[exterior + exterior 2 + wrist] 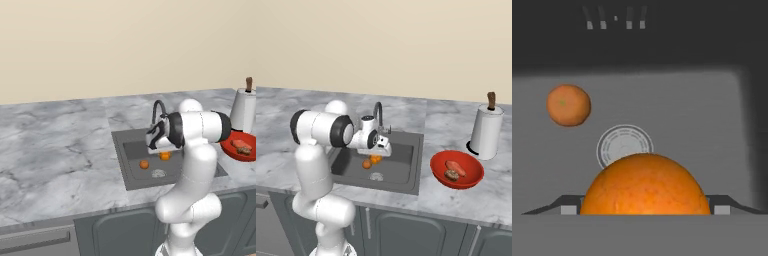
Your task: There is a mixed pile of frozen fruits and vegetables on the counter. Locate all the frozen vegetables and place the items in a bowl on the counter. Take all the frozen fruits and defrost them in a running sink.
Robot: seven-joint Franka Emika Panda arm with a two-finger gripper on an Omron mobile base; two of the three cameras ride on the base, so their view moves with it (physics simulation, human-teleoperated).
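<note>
Gripper [162, 150] hangs over the sink [131, 150], clamped on an orange ball [645, 185] seen large between its tips in the hand view. Second orange ball [144, 164] lies on the basin floor, near the round drain [625, 145], apart from it. Curved faucet [378, 114] behind the gripper. Red bowl [439, 171] sits on the tabletop [55, 140] right of the sink, holding the reddish oblong piece [455, 167] and the brown-beige lump [451, 175]. White cylinder with brown knob [486, 131] stands just behind the bowl.

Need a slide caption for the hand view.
Gripper holds an orange over the sink drain; second orange already in.
</note>
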